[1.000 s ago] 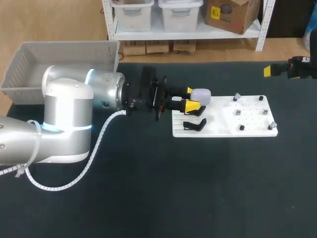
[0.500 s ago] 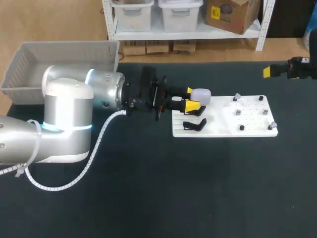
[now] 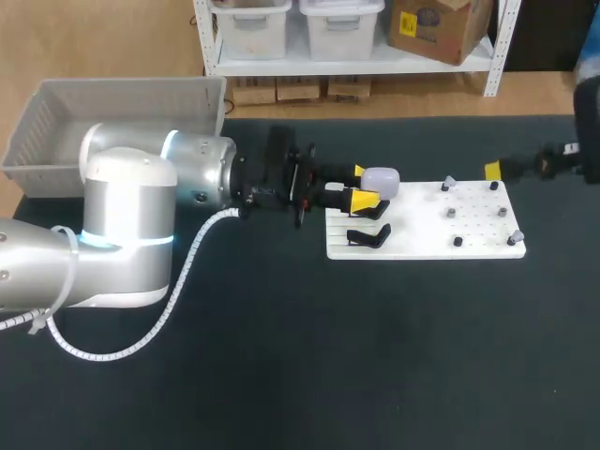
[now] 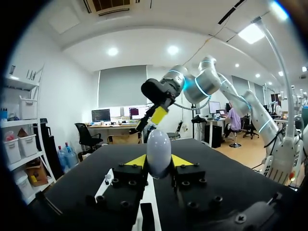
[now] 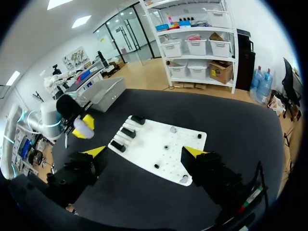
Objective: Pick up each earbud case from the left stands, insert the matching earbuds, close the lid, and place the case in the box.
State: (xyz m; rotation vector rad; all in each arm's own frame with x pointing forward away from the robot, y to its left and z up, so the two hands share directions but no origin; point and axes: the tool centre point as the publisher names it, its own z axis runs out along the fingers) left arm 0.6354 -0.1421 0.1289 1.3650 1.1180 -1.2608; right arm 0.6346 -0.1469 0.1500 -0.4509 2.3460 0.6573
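While the left tool (image 3: 364,187) is clamped on the white earbud case (image 3: 380,181), both yellow tips are seen pressed against its sides, so it's properly gripped. The case is held at the far left corner of the white board (image 3: 469,246), right by the row of black stands (image 3: 368,236); whether it's touching a stand underneath can't be told tbh. A few small earbuds (image 3: 450,213) are spotted on pegs across the board's right half, well apart from the case. The right tool (image 5: 144,152) is spread wide with nothing caught between its fingers, and it's moving above the bench (image 3: 281,375) just off the board's far right corner. The grey box (image 3: 56,122) is sat at the bench's far left corner, behind the left arm (image 3: 131,216).
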